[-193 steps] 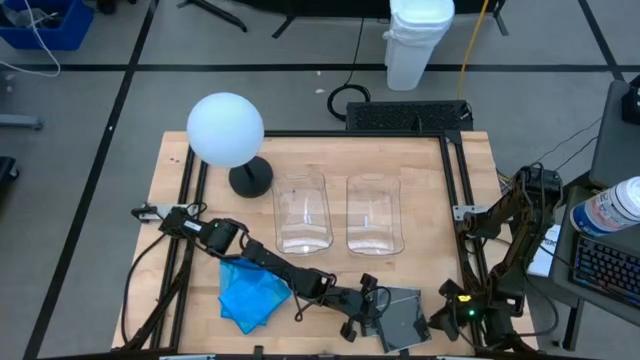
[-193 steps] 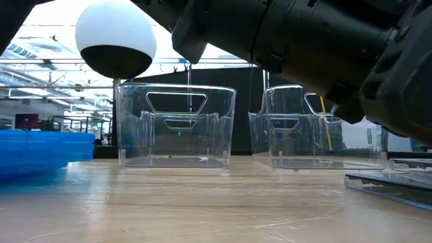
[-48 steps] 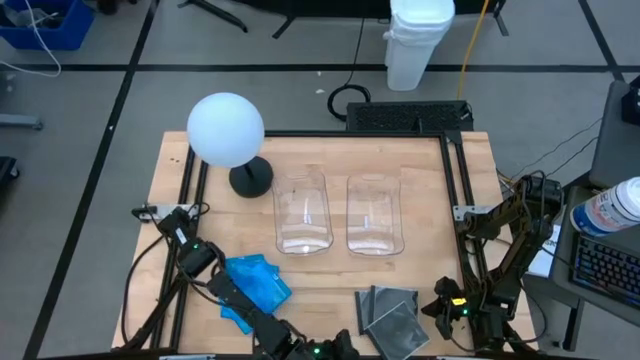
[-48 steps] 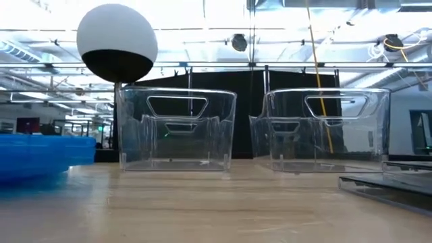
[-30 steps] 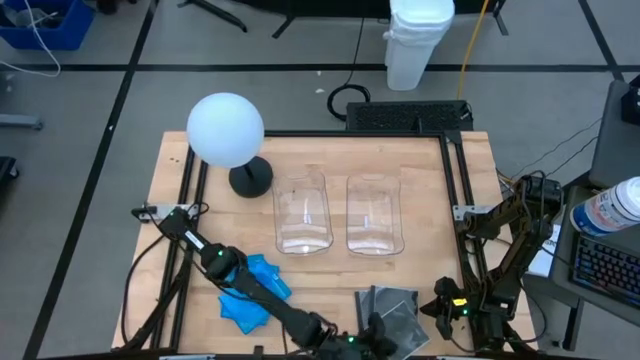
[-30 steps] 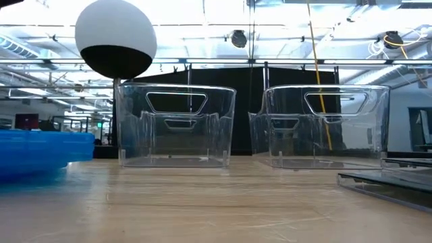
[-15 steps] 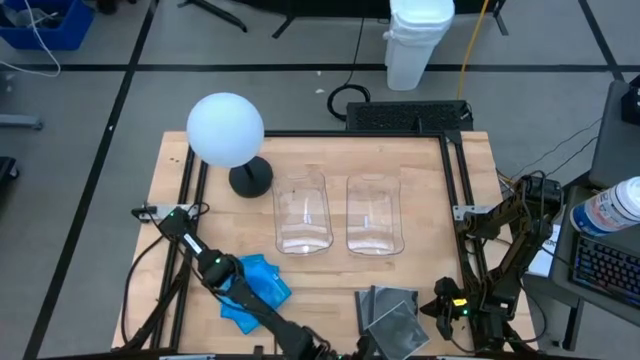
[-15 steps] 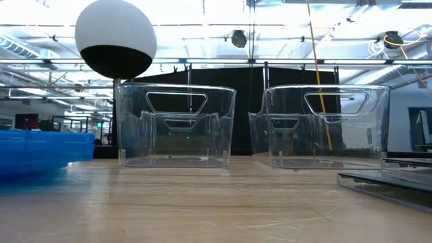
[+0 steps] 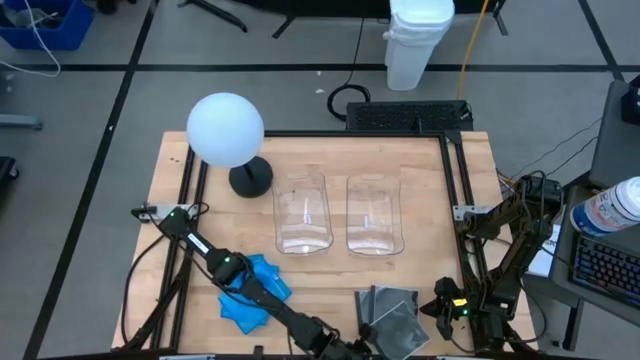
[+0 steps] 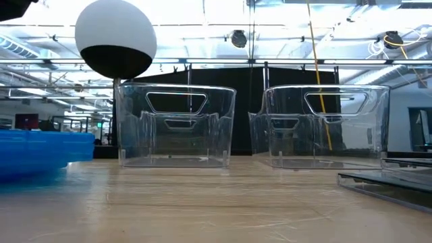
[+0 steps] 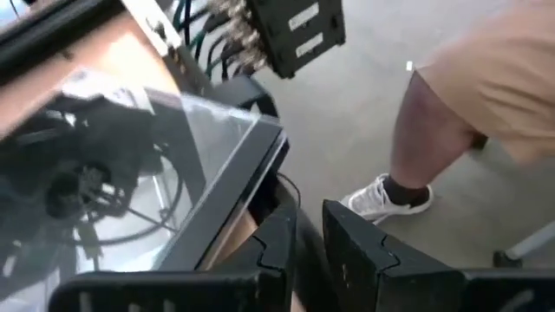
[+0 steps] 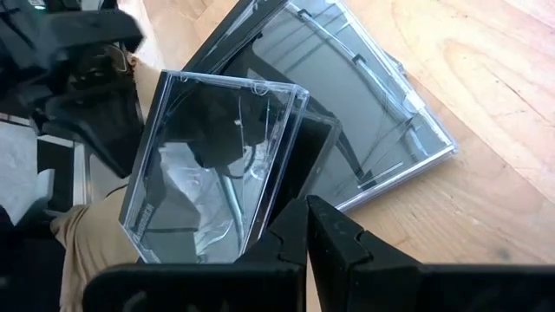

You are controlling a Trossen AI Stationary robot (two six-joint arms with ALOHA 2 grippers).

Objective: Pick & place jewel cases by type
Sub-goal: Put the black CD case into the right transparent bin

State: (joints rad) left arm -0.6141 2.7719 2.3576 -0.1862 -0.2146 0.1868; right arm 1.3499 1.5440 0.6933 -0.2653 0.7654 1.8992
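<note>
Left claw (image 11: 308, 221) at the wooden worktop's (image 9: 330, 285) 6 o'clock edge, mostly cut off from above.
The closed right claw is at a tilted, clear-lidded dark grey jewel case (image 12: 212, 165) over flat dark cases (image 12: 347, 113) at 5 o'clock; left claw part open, empty.

The table (image 9: 330, 155) has a pale wood top with visible grain and a smooth, faintly sheened finish, framed by matt black metal rails (image 9: 455, 190). The two bins (image 9: 301, 212) are clear, glossy plastic that catches reflections. The blue jewel cases (image 9: 252, 290) are translucent, shiny plastic; the dark jewel cases (image 12: 347, 95) are smoky grey plastic with glassy, reflective faces, one with a clear lid (image 12: 212, 165). The lamp globe (image 9: 225, 129) looks like matt white plastic on a dark glossy base (image 9: 250, 179). The arms' fingers (image 12: 342, 247) are matt black plastic with a slightly coarse texture.
</note>
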